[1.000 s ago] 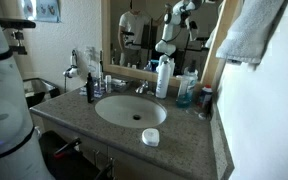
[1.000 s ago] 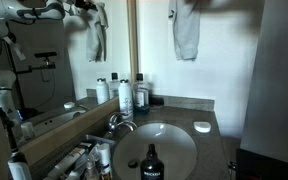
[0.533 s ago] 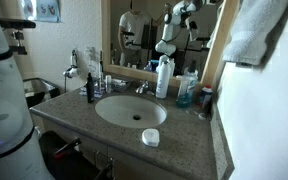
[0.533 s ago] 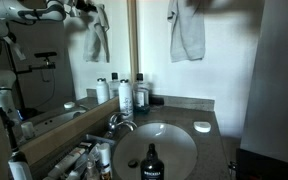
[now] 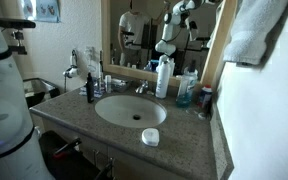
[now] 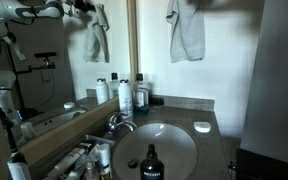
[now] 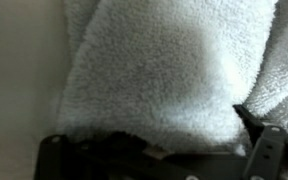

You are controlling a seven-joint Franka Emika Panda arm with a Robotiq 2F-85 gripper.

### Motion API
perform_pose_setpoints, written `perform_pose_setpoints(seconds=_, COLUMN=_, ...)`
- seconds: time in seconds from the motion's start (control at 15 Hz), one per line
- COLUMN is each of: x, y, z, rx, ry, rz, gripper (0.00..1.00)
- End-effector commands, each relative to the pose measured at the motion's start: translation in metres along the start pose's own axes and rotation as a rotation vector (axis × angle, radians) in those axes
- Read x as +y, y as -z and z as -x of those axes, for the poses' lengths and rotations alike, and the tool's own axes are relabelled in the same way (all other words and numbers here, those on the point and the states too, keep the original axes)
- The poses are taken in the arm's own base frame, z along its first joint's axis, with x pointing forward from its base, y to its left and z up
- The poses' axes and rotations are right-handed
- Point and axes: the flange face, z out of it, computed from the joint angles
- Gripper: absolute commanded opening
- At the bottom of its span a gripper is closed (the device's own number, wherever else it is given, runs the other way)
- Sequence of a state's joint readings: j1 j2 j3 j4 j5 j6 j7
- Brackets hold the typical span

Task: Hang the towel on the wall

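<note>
You had a speckled grey stone counter (image 5: 79,125) (image 6: 212,152) in front of you, with an oval white sink (image 5: 119,108) (image 6: 176,140) sunk into its middle. A small round white soap dish (image 5: 150,137) (image 6: 202,127) sat on the stone just beside the sink's rim. In an exterior view it was at the near edge. A faucet (image 5: 141,88) (image 6: 119,123) stood at the far side of the sink by the mirror. A dark pump bottle (image 5: 89,88) stood left of the sink. A tall white bottle (image 5: 163,78) and a blue bottle (image 5: 184,93) stood at the far right, near each other. More small items crowded the far left, too small to name.
</note>
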State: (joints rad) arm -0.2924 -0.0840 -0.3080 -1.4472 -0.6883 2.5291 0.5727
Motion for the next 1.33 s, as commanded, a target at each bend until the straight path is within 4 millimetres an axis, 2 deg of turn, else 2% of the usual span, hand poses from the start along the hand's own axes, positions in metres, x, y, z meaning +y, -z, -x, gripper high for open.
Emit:
perform_pose_setpoints(seconds=0.0, x=0.015, y=0.008, z=-0.001, rx=-0.037, ry=-0.022, rz=-0.007, gripper=1.0)
perform_pose_setpoints(seconds=0.73, x=0.008, y=0.059, z=-0.019, rx=-0.073, ry=-0.026, rz=-0.001, gripper=1.0)
perform_pose_setpoints(seconds=1.27, x=-0.002, y=0.077, z=-0.027, rx=-0.056, ry=-0.012, rz=-0.012, gripper=1.0)
